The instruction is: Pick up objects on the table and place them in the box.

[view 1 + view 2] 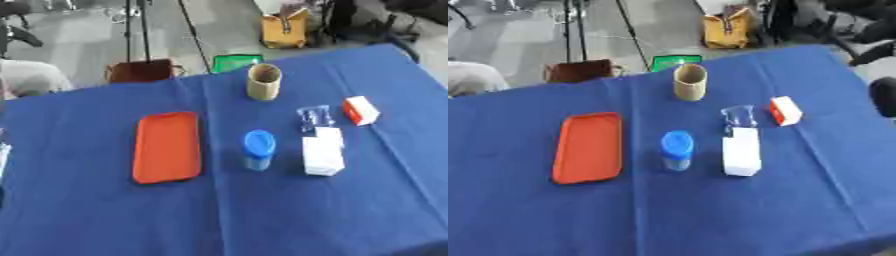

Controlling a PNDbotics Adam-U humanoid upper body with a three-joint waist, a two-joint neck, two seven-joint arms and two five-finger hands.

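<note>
A blue cloth covers the table, and neither of the robot's hands shows in either view, so whether their fingers are spread or closed cannot be told.

The blue-lidded jar stands upright near the middle of the cloth, its lid facing up; it serves here as the landmark. To the jar's left, well apart, lies the orange tray, flat on the cloth, a rounded rectangle whose long axis runs from the near side toward the far side of the table, tipped slightly so that its far end leans to the right. It holds nothing.

Just to the jar's right lies a white box, its long axis also running near to far. At the white box's far end, touching or nearly touching it, stands a small clear container; what it is cannot be made out further. Farther right of the jar, and a little beyond it, sits a small orange-and-white carton, lying at an angle, its long axis slanting from far-left to near-right.

Beyond the jar, toward the far edge of the table, stands a tan cylinder, upright with its open mouth facing up.
</note>
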